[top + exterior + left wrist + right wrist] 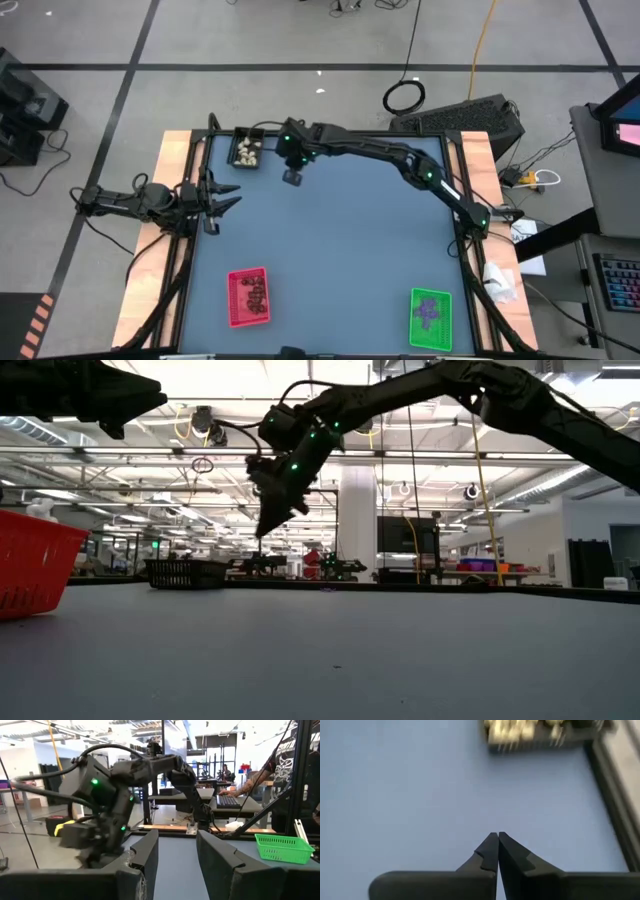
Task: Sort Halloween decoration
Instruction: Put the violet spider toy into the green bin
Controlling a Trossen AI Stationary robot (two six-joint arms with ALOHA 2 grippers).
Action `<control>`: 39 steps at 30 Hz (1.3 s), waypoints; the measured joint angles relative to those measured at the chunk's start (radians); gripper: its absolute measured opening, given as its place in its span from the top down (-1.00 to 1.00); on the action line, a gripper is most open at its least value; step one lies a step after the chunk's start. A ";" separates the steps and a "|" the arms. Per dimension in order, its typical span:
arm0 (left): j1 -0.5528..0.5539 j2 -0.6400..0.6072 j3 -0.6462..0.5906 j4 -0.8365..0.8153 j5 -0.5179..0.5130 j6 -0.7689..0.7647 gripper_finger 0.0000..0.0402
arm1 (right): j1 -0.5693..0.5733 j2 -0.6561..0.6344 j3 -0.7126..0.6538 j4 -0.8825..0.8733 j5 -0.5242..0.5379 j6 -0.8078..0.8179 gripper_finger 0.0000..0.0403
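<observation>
Cream-white lumps [246, 150] lie in a black tray [243, 136] at the table's far left; the same lumps [512, 729] show in the right wrist view. Black lumps [255, 297] sit in a red tray [234, 300] near the front edge. Purple bits [430, 312] lie in a green tray [431, 338] at the near right. My right gripper [498, 839] is shut with nothing between its fingers. It hovers above the bare table just right of the black tray [186, 573]. My left gripper [222, 197] is open at the table's left edge and holds nothing.
The blue table top [340, 240] lies bare between the three trays. The right arm [400, 155] reaches across the far side of the table. Wooden rails [170, 160] border the left and right sides. A person's arm [250, 777] shows at a desk beyond the table.
</observation>
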 joint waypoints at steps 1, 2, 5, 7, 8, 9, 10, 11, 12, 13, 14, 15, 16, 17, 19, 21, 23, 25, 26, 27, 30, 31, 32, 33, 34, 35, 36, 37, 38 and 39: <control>0.000 0.000 0.000 -0.001 0.000 -0.001 0.36 | 0.000 -0.012 0.000 -0.050 0.000 -0.010 1.00; 0.000 0.000 0.000 -0.001 0.000 -0.002 0.36 | -0.003 -0.023 0.000 -0.102 0.004 -0.021 1.00; 0.000 0.000 0.000 -0.017 0.004 -0.003 0.36 | -0.002 -0.050 0.000 -0.214 0.046 -0.043 1.00; 0.000 0.000 0.000 -0.029 0.009 -0.003 0.36 | -0.002 -0.059 0.000 -0.261 0.080 -0.054 1.00; 0.000 0.000 0.000 -0.030 0.012 -0.003 0.36 | -0.002 -0.061 0.000 -0.281 0.093 -0.054 1.00; 0.000 0.000 0.000 -0.029 0.013 -0.004 0.36 | -0.002 -0.063 0.000 -0.303 0.101 -0.053 1.00; 0.000 0.000 0.000 -0.029 0.013 -0.010 0.36 | -0.003 -0.063 0.000 -0.320 0.104 -0.049 1.00; 0.000 0.000 0.000 -0.032 0.014 -0.023 0.36 | -0.003 -0.063 0.000 -0.325 0.104 -0.047 1.00; 0.000 0.000 0.000 -0.034 0.014 -0.029 0.36 | -0.003 -0.063 0.000 -0.323 0.104 -0.044 1.00; 0.000 0.000 0.000 -0.037 0.014 -0.029 0.36 | -0.002 -0.064 0.000 -0.321 0.104 -0.044 1.00; 0.000 0.000 0.000 -0.042 0.014 -0.030 0.36 | -0.002 -0.065 0.000 -0.316 0.104 -0.044 1.00; 0.000 0.000 0.000 -0.050 0.014 -0.030 0.36 | -0.002 -0.065 0.000 -0.306 0.105 -0.044 1.00; 0.000 0.000 0.000 -0.056 0.014 -0.030 0.36 | 0.000 -0.065 0.000 -0.291 0.104 -0.042 1.00; 0.000 0.000 0.000 -0.055 0.014 -0.030 0.36 | 0.004 -0.065 -0.012 -0.260 0.105 -0.040 1.00; 0.000 0.000 0.000 -0.052 0.014 -0.031 0.36 | 0.009 -0.066 -0.049 -0.186 0.104 -0.028 1.00; 0.000 0.000 0.000 -0.054 0.014 -0.031 0.36 | 0.016 -0.064 -0.084 -0.136 0.103 -0.003 1.00; 0.000 0.000 0.000 -0.053 0.014 -0.031 0.36 | 0.025 -0.063 -0.130 -0.067 0.102 0.018 1.00; 0.000 0.000 0.000 -0.053 0.014 -0.032 0.36 | 0.037 -0.065 -0.191 0.022 0.104 0.036 1.00; 0.000 0.000 0.000 -0.053 0.014 -0.032 0.36 | 0.044 -0.065 -0.224 0.070 0.107 0.047 1.00; 0.000 0.000 0.000 -0.053 0.014 -0.033 0.36 | 0.052 -0.065 -0.256 0.115 0.117 0.057 1.00; 0.000 0.002 0.000 -0.064 0.014 -0.052 0.36 | 0.075 -0.088 -0.356 0.222 0.157 0.078 1.00; 0.000 0.002 0.000 -0.073 0.013 -0.055 0.36 | 0.081 -0.102 -0.391 0.273 0.156 0.081 1.00; 0.000 0.003 0.000 -0.081 0.013 -0.055 0.36 | 0.086 -0.125 -0.431 0.329 0.156 0.091 1.00; 0.000 0.007 0.000 -0.084 0.009 -0.055 0.36 | 0.090 -0.151 -0.478 0.370 0.156 0.102 1.00; 0.000 0.014 0.000 -0.082 0.002 -0.056 0.36 | 0.093 -0.176 -0.525 0.413 0.156 0.112 1.00; 0.000 0.022 0.000 -0.080 0.000 -0.056 0.36 | 0.097 -0.203 -0.574 0.465 0.156 0.124 1.00; 0.000 0.029 0.000 -0.082 -0.002 -0.056 0.36 | 0.100 -0.232 -0.631 0.515 0.157 0.135 1.00; 0.000 0.043 0.000 -0.078 -0.007 -0.057 0.36 | 0.104 -0.261 -0.687 0.562 0.157 0.145 1.00; 0.000 0.059 0.001 -0.069 -0.009 -0.062 0.36 | 0.109 -0.294 -0.743 0.613 0.156 0.154 1.00; 0.000 0.074 0.001 -0.064 -0.016 -0.065 0.36 | 0.114 -0.328 -0.801 0.664 0.155 0.158 1.00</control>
